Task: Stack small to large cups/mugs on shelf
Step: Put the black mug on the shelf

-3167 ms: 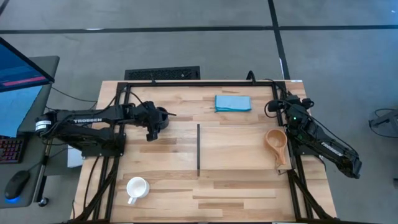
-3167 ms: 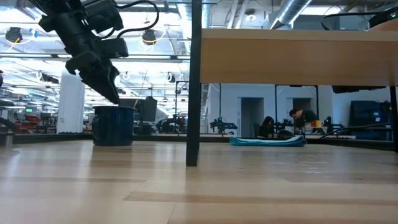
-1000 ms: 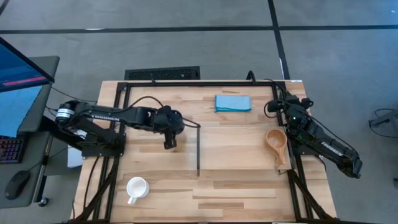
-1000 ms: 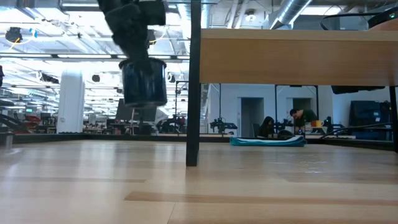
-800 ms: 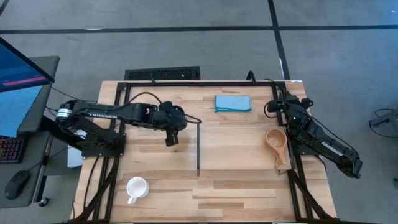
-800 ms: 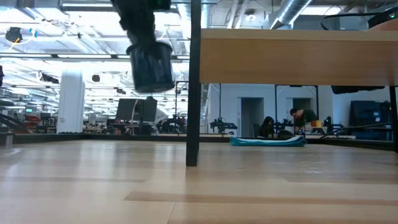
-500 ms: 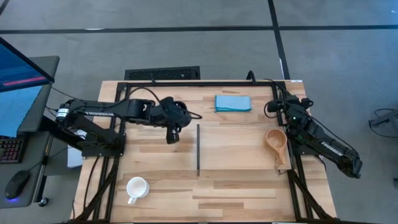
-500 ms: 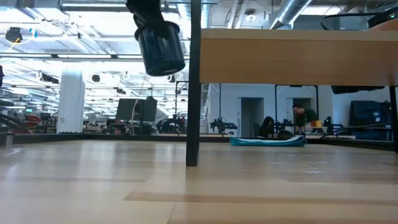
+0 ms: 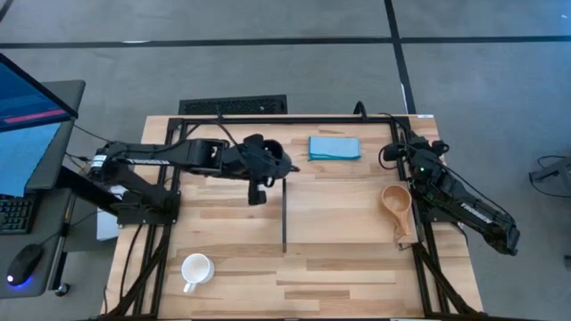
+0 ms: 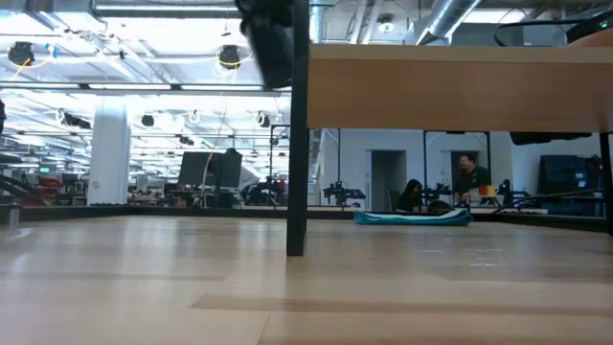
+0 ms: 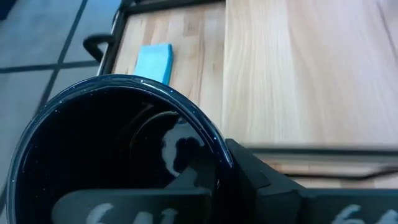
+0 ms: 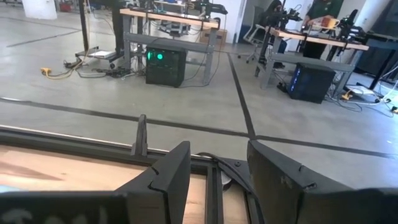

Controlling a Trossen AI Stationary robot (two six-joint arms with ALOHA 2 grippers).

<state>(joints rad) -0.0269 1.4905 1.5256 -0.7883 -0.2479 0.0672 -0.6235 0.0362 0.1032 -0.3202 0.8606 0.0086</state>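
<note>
The glossy black mug (image 9: 275, 163) hangs in my left gripper (image 9: 268, 166), high beside the shelf's black-strip edge (image 9: 284, 214). In the low view the mug (image 10: 273, 43) is level with the shelf top (image 10: 450, 86), just left of the black post (image 10: 297, 144). Its open mouth (image 11: 118, 143) fills the left wrist view. The tan wooden cup (image 9: 395, 203) sits on the shelf near its right end. On the table near the near-left corner stands the white mug (image 9: 196, 267). My right gripper (image 12: 217, 177) is open and waits at the table's far right (image 9: 415, 165). My left gripper holds the black mug by its rim wall (image 11: 214, 155). One finger (image 11: 249, 177) lies outside the wall; the other is lost in the dark inside. The mug is lifted clear of the table and tilted.
A folded blue cloth (image 9: 335, 147) lies near the far edge, behind the shelf. The black table frame (image 9: 268, 120) runs along the far edge. Bare wood lies between the white mug and the shelf's post.
My left gripper has carried the black mug up and toward the table's right, from well left of the shelf's post to right beside its top edge. The mug has tipped as it rose. The right arm has kept still.
</note>
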